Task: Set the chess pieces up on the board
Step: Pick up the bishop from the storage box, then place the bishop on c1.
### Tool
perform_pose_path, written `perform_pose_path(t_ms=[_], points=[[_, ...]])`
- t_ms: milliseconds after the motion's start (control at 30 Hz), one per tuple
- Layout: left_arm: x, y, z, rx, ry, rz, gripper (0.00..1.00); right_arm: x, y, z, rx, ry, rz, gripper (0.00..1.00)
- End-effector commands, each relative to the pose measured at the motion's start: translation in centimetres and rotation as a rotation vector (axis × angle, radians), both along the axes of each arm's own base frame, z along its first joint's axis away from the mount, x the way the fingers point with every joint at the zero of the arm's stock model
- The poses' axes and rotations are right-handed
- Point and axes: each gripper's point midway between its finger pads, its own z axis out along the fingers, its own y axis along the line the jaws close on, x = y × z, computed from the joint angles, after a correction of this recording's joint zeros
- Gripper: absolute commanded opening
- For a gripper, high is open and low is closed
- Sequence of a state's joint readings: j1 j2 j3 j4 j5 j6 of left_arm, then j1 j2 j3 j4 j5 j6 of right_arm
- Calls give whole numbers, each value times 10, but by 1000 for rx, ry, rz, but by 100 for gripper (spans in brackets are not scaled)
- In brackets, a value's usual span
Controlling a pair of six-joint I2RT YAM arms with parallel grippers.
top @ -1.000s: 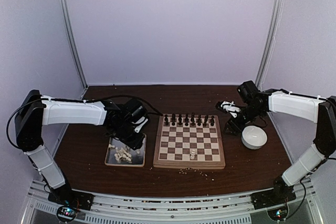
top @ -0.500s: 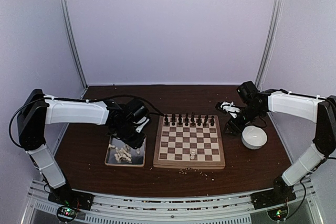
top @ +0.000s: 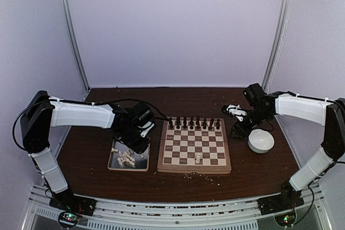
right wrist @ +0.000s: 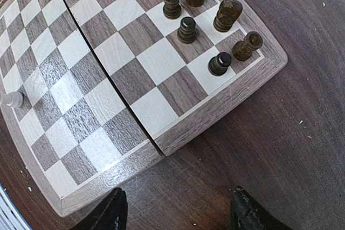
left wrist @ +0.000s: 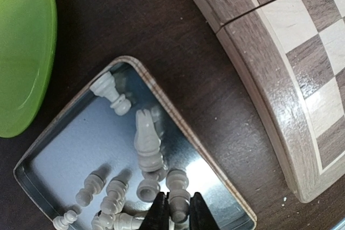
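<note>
Lilac walls, pale metal uprights at the corners. Below, dark brown wooden tabletop (top: 81, 152), glossy, fine grain showing.

Mid-tabletop, square wooden chessboard (top: 183, 168): light and dark brown checks, tan rim, seam across the middle. Pale crumbs (top: 188, 175) scattered off its near rim. Dark brown-black turned chessmen (right wrist: 187, 29) upright along its two far rows. Lone cream-white chessman (top: 198, 158) upright near its front edge.

Just left of the board, silver rectangular metal tray (left wrist: 70, 138), corners rounded, heaped with cream-white chessmen (left wrist: 146, 138) lying on their sides. Smooth green dish (left wrist: 21, 52) on the tray's far side.

Left pincer (left wrist: 177, 216) down in the tray, pinching one cream piece (left wrist: 178, 187).

Right of the board, white rounded bowl (top: 261, 140). Right pincer (right wrist: 178, 214) spread wide over bare tabletop beside the board's far right corner.
</note>
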State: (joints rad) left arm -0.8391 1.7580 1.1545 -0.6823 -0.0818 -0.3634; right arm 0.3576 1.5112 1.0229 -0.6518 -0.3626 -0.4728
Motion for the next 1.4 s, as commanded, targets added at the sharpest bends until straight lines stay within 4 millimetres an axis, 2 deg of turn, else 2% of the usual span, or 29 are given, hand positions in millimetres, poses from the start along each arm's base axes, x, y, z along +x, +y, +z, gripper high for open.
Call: perform_pose_path(t_ms=[0, 267, 533, 600, 767, 1000, 1200, 1367], points=[[2, -7, 8, -8, -12, -26, 11, 3, 1, 6, 5, -8, 9, 65], [-2, 4, 29, 9, -37, -28, 5, 3, 2, 5, 7, -5, 10, 65], [2, -10, 72, -90, -84, -55, 3, 3, 2, 7, 9, -8, 11, 65], [1, -22, 78, -141, -70, -79, 3, 3, 2, 8, 10, -10, 12, 65], [-11, -67, 92, -317, -26, -199, 3, 2, 2, 8, 10, -11, 12, 65], [-29, -120, 96, -369, 3, -382, 3, 2, 1, 10, 10, -15, 13, 65], [-34, -147, 83, -336, 13, -463, 3, 1, 1, 10, 10, -17, 16, 65], [-34, -157, 71, -279, 11, -490, 3, 1, 1, 12, 11, -21, 18, 65]])
